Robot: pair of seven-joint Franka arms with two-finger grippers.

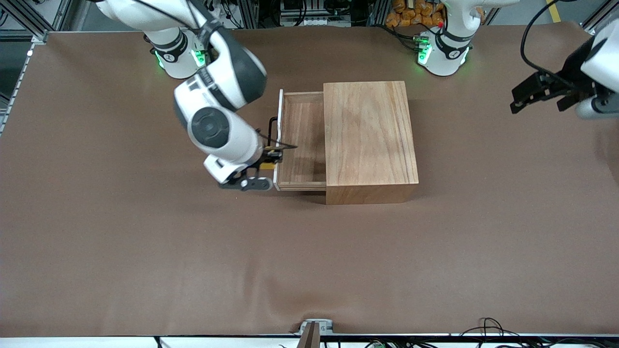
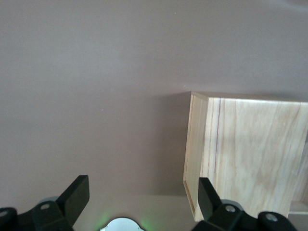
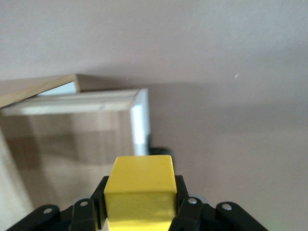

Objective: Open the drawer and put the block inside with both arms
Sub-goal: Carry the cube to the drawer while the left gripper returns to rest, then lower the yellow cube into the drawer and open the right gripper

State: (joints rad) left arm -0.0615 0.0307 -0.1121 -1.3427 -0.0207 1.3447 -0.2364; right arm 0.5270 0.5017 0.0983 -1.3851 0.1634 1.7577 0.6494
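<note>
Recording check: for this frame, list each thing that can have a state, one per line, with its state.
drawer: pulled open from the wooden box, tray holds nothing.
block: gripped in the right claw, not yet in the drawer.
right claw: shut on the block, over the drawer's front panel.
left claw: open, holding nothing, moving over the table at the left arm's end.

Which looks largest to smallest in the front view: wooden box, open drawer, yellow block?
1. Wooden box.
2. Drawer, its pulled-out part.
3. Block, a sliver in the right gripper; clearer in the right wrist view.
</note>
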